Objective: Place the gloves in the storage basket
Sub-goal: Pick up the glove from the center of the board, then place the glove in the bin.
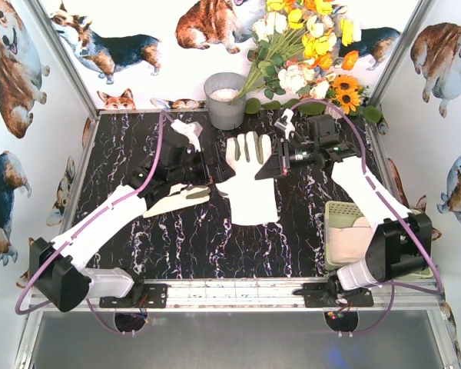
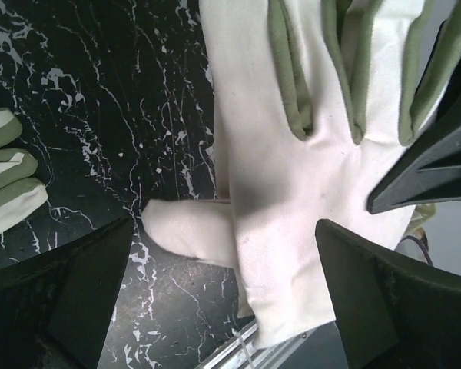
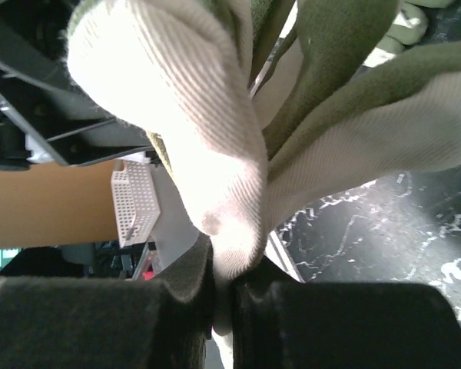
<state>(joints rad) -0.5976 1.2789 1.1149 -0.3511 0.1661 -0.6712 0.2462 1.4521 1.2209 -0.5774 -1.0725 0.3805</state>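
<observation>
Pale yellow-green plastic forms the rectangular, slotted storage basket [image 1: 338, 209]. It stands at the near right of the black, white-veined marble table [image 1: 177, 246], close beside the right arm. Folded cream fabric [image 1: 346, 242] lies inside it, probably gloves already stowed.

Further in, at the left, a cream-white fabric work glove with grey-olive fingers [image 1: 177, 198] lies flat on the table, partly under the left arm.

At the table's middle, a second glove [image 1: 250, 184] of the same kind is spread out, fingers pointing away from the arm bases and cuff toward them.
- The right gripper [image 3: 223, 296] is clamped on a fold of cream cloth at this glove's right edge, near where the fingers meet the palm.
- The left gripper [image 1: 202, 169] stands with its jaws wide apart at the glove's left edge, gripping nothing.
- Whether the cuff rests on the table or hangs clear cannot be told.

Handling:
- The glove is judged light, soft and floppy, so it will droop from a single pinch point.
- The woven surface should give good friction, so slip is unlikely.
- Nothing about it is fragile.
- Take hold on a bunched fold of palm or cuff, not on one fingertip, to keep the trailing parts short.
- Expect the hanging cuff to catch on the basket rim unless it is carried well above it.

At the far edge stands a grey metal bucket [image 1: 224, 100]. It is not the target.
</observation>
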